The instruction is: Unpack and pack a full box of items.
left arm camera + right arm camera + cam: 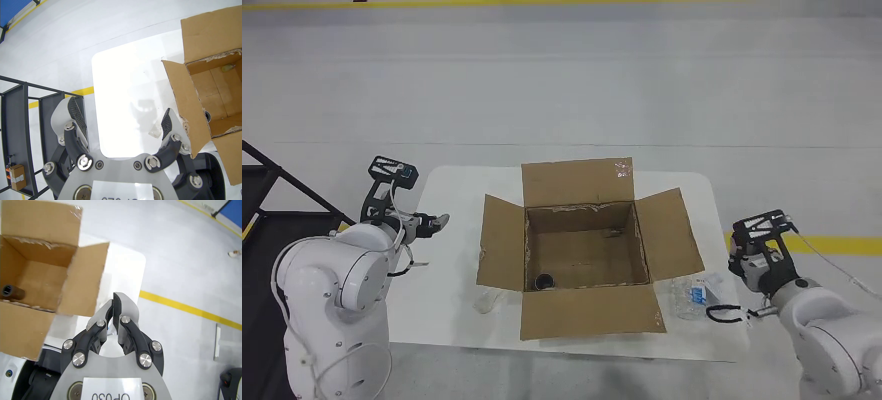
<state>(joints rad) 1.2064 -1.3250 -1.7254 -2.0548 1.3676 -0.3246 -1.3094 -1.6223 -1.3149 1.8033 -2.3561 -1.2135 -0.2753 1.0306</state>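
Note:
An open cardboard box (pixel 582 255) stands mid-table with all flaps spread. Inside lie a dark cylinder (pixel 542 281) in the near left corner and a small pale item (pixel 612 234) by the far wall. A clear bag with a blue item (pixel 692 295) rests on the table right of the box. A small clear packet (pixel 485 300) lies by the left flap. My left gripper (pixel 434 222) hovers open over the table's left edge, holding nothing. Beside the right flap (pixel 83 279), my right gripper (pixel 113 298) is shut over the table's right end.
A black metal rack (pixel 19 123) stands on the floor left of the table (pixel 122 75), with a small carton (pixel 17 177) on its low shelf. A yellow line (pixel 189 308) crosses the floor to the right. Bare tabletop lies between the left gripper and the box (pixel 189 106).

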